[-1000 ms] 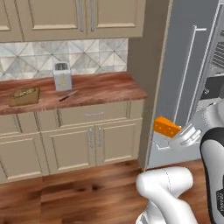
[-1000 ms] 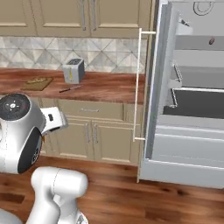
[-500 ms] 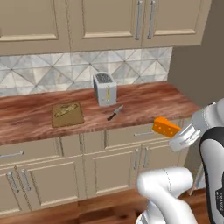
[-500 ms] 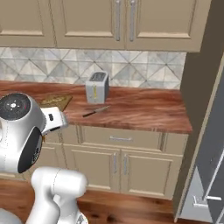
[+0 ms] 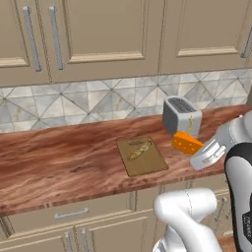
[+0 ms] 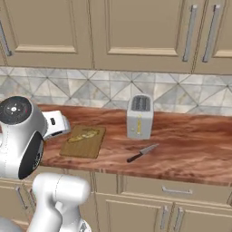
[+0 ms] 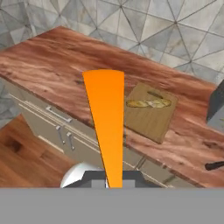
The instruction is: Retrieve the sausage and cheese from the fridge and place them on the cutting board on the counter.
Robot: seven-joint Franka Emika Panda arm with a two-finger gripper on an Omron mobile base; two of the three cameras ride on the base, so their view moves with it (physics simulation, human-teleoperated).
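Table [image 5: 59, 162]: reddish wood top running under the wall cabinets and tiled backsplash, carrying all items below.

Toaster [image 6: 139, 116]: grey, upright, behind and to the right of the board; a knife [image 6: 141, 152] lies on the table in front of it, well clear of the board.

Board [image 5: 141, 155]: flat tan wood near the table's front edge. A pale, elongated food item [image 7: 148, 103] already lies along its far half; the near half is bare. It is not the sausage by colour; it is a loaf of bread.

Cheese [image 5: 186, 143]: orange wedge, held in the air just right of the board and in front of the toaster, not yet over the board.

End effector [image 5: 209, 153]: pressed together, pinching the cheese by its thin end, thick end pointing away.

Step in hand, as judged: carrying the cheese to the board. To do it well, bring the wedge over the bare near half, keep clear of the toaster and the pale item, lower until it rests flat, then release.
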